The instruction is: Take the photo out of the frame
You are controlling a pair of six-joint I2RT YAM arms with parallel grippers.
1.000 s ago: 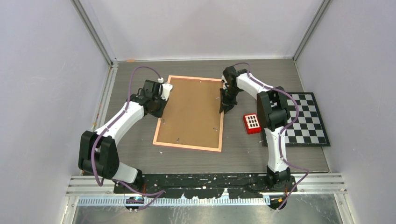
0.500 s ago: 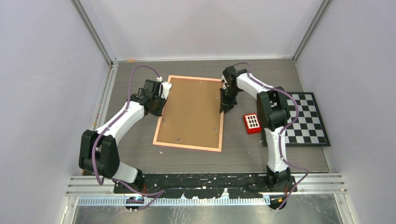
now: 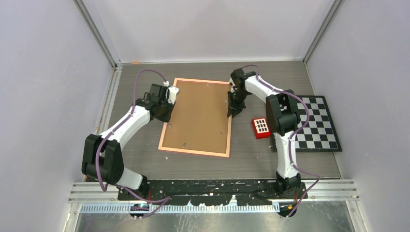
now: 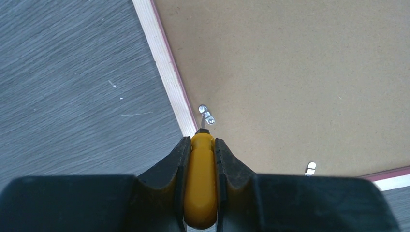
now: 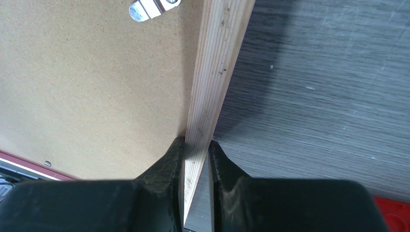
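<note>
The frame [image 3: 198, 116] lies face down on the table, brown fibreboard back up inside a thin pink border. The photo is hidden under that back. At the frame's left edge my left gripper [image 3: 166, 112] is shut on a yellow-handled tool [image 4: 200, 183], gripper [image 4: 200, 142]. The tool's metal tip rests against a small metal clip [image 4: 206, 115] just inside the border [image 4: 167, 72]. My right gripper [image 3: 231, 114] is shut on the frame's right border [image 5: 217, 63], gripper [image 5: 196, 145], one finger on the back panel side and one on the table side. Another clip [image 5: 152, 7] lies further along.
A black-and-white checkerboard [image 3: 316, 123] lies at the right. A small red block with white squares [image 3: 261, 127] sits between it and the frame, close to the right arm. Enclosure walls stand close on the left, right and back.
</note>
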